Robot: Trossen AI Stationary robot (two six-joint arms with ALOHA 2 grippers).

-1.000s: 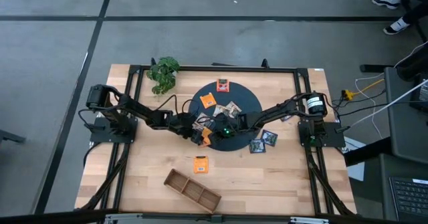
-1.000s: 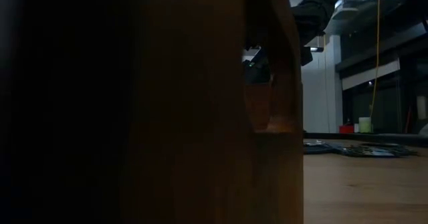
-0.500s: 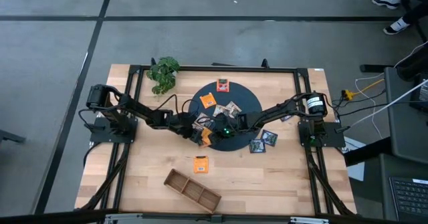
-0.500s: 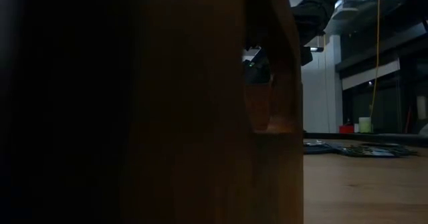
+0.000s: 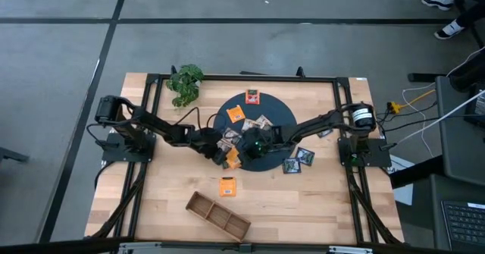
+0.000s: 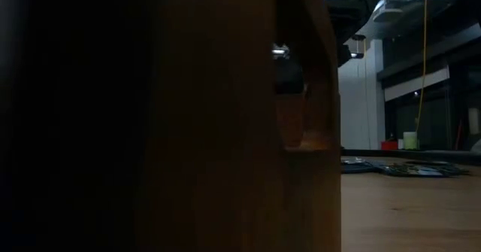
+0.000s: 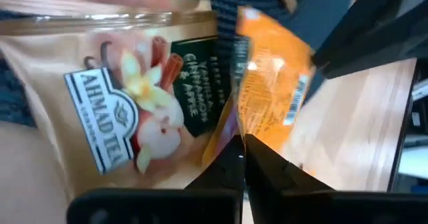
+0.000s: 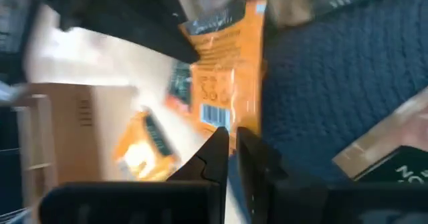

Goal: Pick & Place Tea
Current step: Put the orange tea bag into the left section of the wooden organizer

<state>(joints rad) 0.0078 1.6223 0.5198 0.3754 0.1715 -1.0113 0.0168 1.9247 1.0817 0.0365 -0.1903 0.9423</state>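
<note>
Meeting at the dark round mat's (image 5: 276,117) edge, one small flat orange tea sachet (image 7: 271,83) was apparently pinched by both the left pincer (image 7: 242,158) and the right pincer (image 8: 231,150).

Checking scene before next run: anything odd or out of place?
Yes: the left gripper and the right gripper are both pinched on one orange square tea sachet at the dark round mat's edge. Another orange sachet lies alone near the long brown wooden tray.
</note>
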